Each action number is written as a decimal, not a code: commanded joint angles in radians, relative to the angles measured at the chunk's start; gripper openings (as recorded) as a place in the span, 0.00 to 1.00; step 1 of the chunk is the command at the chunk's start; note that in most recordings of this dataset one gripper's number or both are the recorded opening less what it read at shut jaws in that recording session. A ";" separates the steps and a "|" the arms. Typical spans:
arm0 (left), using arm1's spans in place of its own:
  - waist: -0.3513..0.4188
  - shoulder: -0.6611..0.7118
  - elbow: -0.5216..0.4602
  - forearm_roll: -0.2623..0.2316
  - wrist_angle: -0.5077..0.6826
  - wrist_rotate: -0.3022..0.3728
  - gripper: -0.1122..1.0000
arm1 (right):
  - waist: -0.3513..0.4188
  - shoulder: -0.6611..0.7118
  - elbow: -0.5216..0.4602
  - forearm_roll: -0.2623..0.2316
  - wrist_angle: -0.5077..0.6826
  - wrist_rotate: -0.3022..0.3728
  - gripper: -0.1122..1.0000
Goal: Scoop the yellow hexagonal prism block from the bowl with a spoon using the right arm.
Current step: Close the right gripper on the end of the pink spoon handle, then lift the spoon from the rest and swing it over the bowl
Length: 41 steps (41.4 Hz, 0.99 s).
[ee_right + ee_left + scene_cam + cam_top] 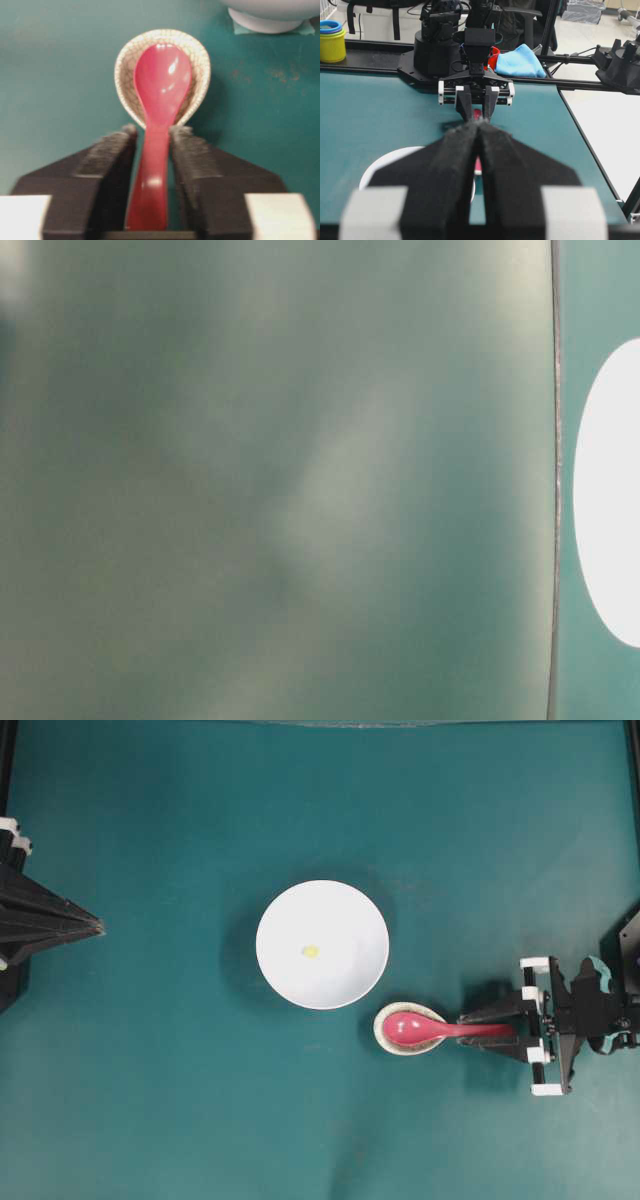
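The right gripper [152,145] brackets the spoon [159,115]'s handle, its 2 fingers [112,150] pressed close on either side; a firm clench cannot be told. The scoop lies in the speckled spoon rest [392,1038], at 5 o'clock from the bowl [345,980]. The yellow hexagonal prism block [311,951] sits near the bowl's centre. The left gripper [98,927] is clenched empty at 9 o'clock.

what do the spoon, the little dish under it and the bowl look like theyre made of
Spoon: glossy pink-red, likely glazed ceramic or hard plastic; bright highlights show on its scoop. Dish: probably crackle-glazed ceramic; a fine web of dark lines covers its cream surface. Bowl: plain smooth white, ceramic or melamine; the look leaves it open.
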 commanded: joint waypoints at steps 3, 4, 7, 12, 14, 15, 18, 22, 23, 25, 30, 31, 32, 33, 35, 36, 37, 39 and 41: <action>-0.002 0.006 -0.032 0.002 -0.009 -0.002 0.11 | 0.005 -0.048 0.002 0.003 -0.021 -0.003 0.31; -0.002 0.006 -0.032 0.000 -0.009 -0.002 0.11 | 0.005 -0.058 0.003 0.002 -0.020 -0.003 0.30; -0.002 0.005 -0.032 0.000 -0.011 -0.002 0.11 | 0.002 -0.107 0.008 0.003 -0.005 -0.008 0.30; -0.002 0.006 -0.032 0.000 -0.014 0.000 0.11 | -0.011 -0.189 0.018 0.003 0.041 -0.034 0.30; -0.002 0.006 -0.032 0.002 -0.014 0.000 0.11 | -0.018 -0.219 0.017 0.002 0.064 -0.054 0.30; -0.002 0.006 -0.032 0.002 -0.014 0.000 0.11 | -0.026 -0.244 0.015 0.003 0.084 -0.071 0.30; -0.002 0.005 -0.032 0.000 -0.015 0.000 0.11 | -0.048 -0.305 0.009 0.003 0.143 -0.123 0.30; -0.002 0.005 -0.032 0.002 -0.015 0.000 0.11 | -0.094 -0.397 -0.005 0.003 0.250 -0.207 0.30; -0.002 0.005 -0.032 0.000 -0.015 0.000 0.11 | -0.103 -0.419 -0.008 0.003 0.275 -0.222 0.30; -0.002 0.005 -0.032 0.002 -0.015 0.000 0.11 | -0.135 -0.468 -0.018 0.003 0.334 -0.264 0.30; -0.002 0.005 -0.032 0.002 -0.015 0.000 0.11 | -0.219 -0.584 -0.052 0.003 0.503 -0.351 0.30; -0.002 0.005 -0.032 0.002 -0.015 0.000 0.11 | -0.235 -0.604 -0.058 0.003 0.532 -0.362 0.30; -0.002 0.005 -0.032 0.002 -0.015 0.000 0.11 | -0.259 -0.634 -0.069 0.003 0.575 -0.380 0.30; -0.003 0.006 -0.031 0.002 -0.015 0.000 0.11 | -0.275 -0.650 -0.078 0.003 0.606 -0.391 0.30; -0.002 0.009 -0.031 0.002 -0.014 0.000 0.11 | -0.313 -0.693 -0.100 0.002 0.683 -0.414 0.31; -0.002 0.009 -0.031 0.002 -0.014 0.000 0.11 | -0.328 -0.710 -0.109 0.002 0.715 -0.425 0.30; -0.002 0.011 -0.031 0.002 -0.011 0.000 0.11 | -0.351 -0.733 -0.124 0.002 0.762 -0.437 0.30; -0.002 0.011 -0.031 0.002 -0.009 0.006 0.11 | -0.390 -0.769 -0.152 0.002 0.839 -0.456 0.30; -0.002 0.011 -0.031 0.002 -0.009 0.011 0.11 | -0.420 -0.793 -0.176 0.002 0.902 -0.466 0.30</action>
